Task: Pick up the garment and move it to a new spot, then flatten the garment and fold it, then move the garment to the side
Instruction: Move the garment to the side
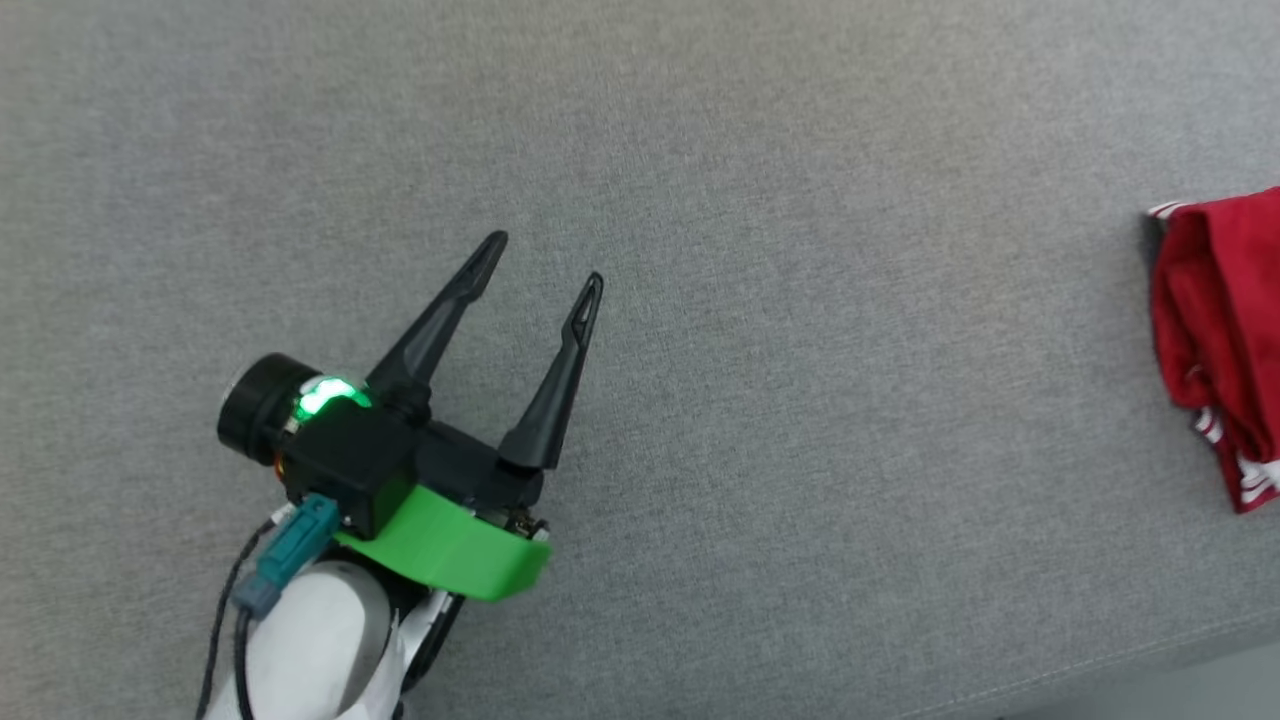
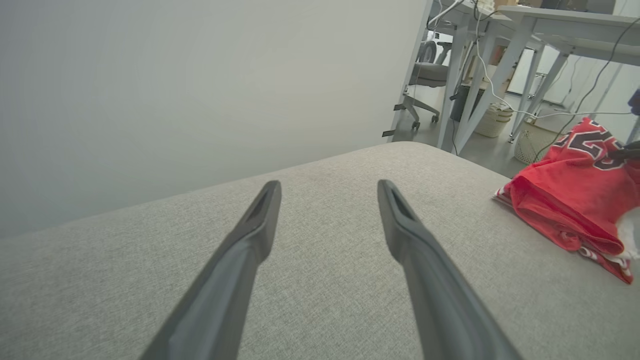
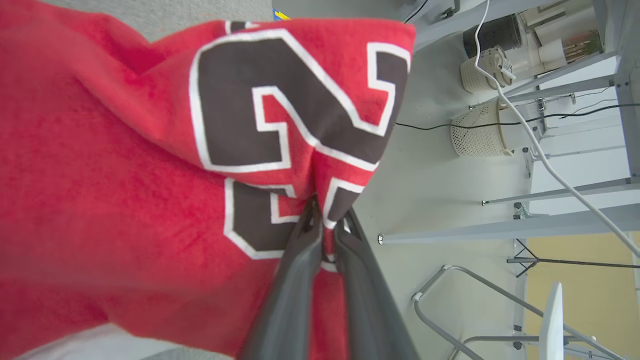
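The garment (image 1: 1222,330), a red jersey with black white-outlined numbers, is bunched at the right edge of the grey cushion in the head view. In the right wrist view my right gripper (image 3: 327,215) is shut on a pinch of the garment (image 3: 125,175) by the numbers, and the cloth hangs lifted. My left gripper (image 1: 545,260) is open and empty over bare cushion at the lower left, far from the jersey. In the left wrist view its fingers (image 2: 260,225) spread wide, with the garment (image 2: 570,200) off to the right and a dark fingertip (image 2: 625,150) at its top.
The grey fabric cushion (image 1: 800,450) spans the view; its front edge runs along the lower right. A pale wall stands behind the cushion (image 2: 325,165). Beyond the cushion's end are desk legs (image 2: 450,75), cables, an office chair and woven baskets (image 3: 477,132) on the floor.
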You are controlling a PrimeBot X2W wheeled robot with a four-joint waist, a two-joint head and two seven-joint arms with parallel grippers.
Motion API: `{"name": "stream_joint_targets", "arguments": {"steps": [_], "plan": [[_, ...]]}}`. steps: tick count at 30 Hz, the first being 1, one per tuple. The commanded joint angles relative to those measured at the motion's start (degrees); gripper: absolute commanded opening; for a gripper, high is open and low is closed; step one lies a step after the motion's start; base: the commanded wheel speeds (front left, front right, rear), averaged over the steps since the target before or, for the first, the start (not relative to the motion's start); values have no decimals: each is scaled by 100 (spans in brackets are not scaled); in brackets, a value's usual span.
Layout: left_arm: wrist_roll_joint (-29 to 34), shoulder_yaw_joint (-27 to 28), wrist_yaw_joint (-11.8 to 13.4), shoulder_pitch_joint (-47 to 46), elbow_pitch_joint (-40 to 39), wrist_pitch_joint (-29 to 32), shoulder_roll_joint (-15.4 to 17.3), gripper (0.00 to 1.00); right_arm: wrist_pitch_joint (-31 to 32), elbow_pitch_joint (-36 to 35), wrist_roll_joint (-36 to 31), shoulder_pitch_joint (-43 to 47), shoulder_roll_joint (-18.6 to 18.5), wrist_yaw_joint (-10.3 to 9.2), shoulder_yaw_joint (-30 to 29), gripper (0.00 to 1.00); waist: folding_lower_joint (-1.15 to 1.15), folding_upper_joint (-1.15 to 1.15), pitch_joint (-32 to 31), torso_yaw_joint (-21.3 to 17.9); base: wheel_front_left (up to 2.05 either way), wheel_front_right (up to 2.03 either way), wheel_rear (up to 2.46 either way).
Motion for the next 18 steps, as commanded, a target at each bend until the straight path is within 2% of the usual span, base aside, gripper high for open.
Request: {"name": "stream_joint_targets", "arguments": {"steps": [1,6,14,16,17,18], "plan": [[-3,55,6,-171,-140,42,85,100,-187,145,-68,-198,-25,-5,-80,0,-1,-1,514,-95,0,0,0],[-1,107,40,-293,-540,203,152,100,-745,962,-190,-644,13,-5,-401,0,-1,-1,803,22,0,0,0],[-2,145,98,-352,-748,280,202,100,-1204,1983,-506,-1192,138,-5,-816,0,-1,-1,1002,183,0,0,0],[-14,146,102,-353,-728,265,207,100,-1291,2166,-561,-1289,170,-5,-864,31,-1,-1,1002,212,0,0,0],[-20,143,104,-353,-706,253,207,100,-1330,2270,-565,-1343,192,-5,-915,58,-1,-1,992,229,0,0,0],[-25,142,108,-352,-686,242,205,100,-1363,2349,-561,-1390,214,-5,-965,100,-1,-1,981,242,0,0,0]]}}
